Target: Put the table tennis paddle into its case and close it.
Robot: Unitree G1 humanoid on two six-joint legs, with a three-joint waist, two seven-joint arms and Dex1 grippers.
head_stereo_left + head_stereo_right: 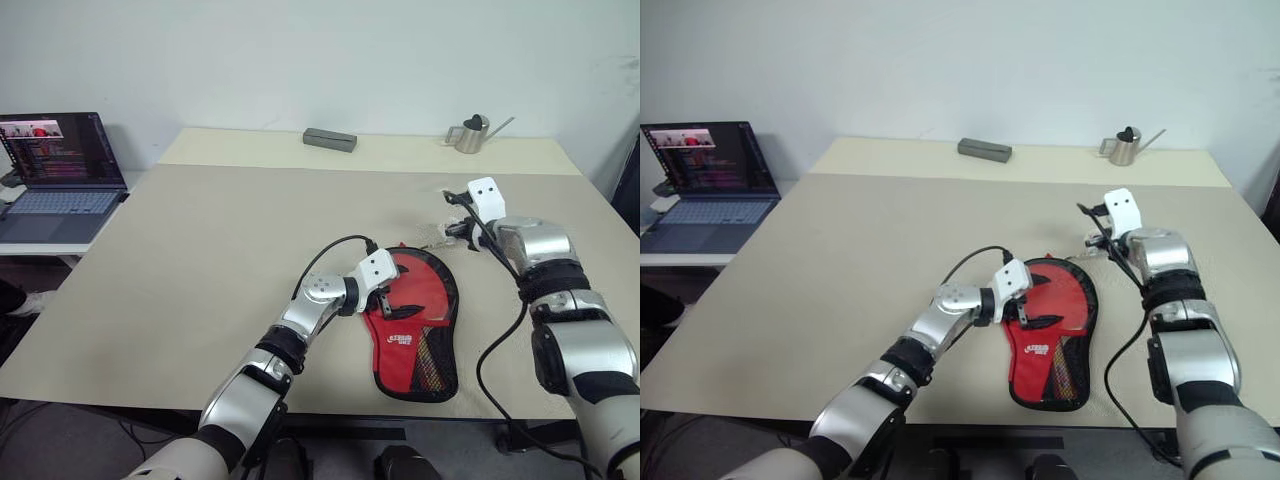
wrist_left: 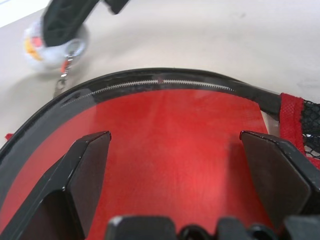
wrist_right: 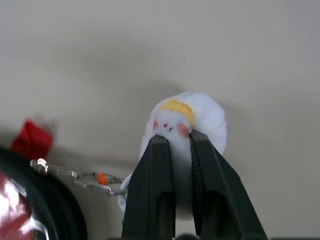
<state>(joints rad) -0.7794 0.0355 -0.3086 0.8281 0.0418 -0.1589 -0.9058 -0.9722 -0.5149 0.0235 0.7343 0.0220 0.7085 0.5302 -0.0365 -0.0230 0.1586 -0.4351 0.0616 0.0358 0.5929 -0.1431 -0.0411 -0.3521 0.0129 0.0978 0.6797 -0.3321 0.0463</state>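
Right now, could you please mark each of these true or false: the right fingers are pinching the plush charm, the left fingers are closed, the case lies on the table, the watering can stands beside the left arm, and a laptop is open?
1. The right gripper has its fingers shut on the white-yellow charm. True.
2. The left gripper has its fingers closed. False: they stand wide open over the case.
3. The case lies flat on the table. True.
4. The small metal watering can stands beside the left arm. False: it stands at the table's far edge.
5. The laptop is open. True.
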